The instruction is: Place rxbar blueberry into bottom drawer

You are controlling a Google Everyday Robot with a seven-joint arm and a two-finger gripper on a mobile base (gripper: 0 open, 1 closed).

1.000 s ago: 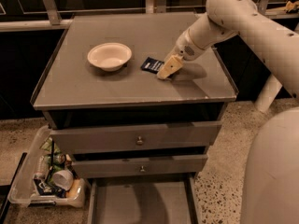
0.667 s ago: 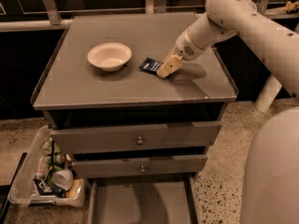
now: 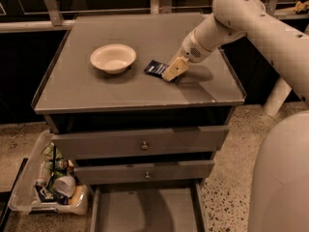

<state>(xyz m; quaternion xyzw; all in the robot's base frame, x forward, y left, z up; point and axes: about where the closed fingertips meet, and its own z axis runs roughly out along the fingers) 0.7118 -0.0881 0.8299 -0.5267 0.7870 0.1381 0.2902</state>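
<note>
The rxbar blueberry (image 3: 155, 68), a small dark navy wrapper with white lettering, lies flat on the grey cabinet top (image 3: 120, 88), to the right of the cream-white bowl (image 3: 113, 58). My gripper (image 3: 171, 72) reaches in from the upper right, and its tan fingertips rest at the bar's right end, covering part of it. The bottom drawer (image 3: 145, 209) is pulled out at the foot of the cabinet, and its grey floor is bare.
Two upper drawers with small round knobs (image 3: 144, 145) are slightly pulled out. A clear plastic bin of clutter (image 3: 50, 182) stands on the speckled floor at the lower left. My white arm and body fill the right side.
The gripper has closed. The bar, the bowl and the drawers have not moved.
</note>
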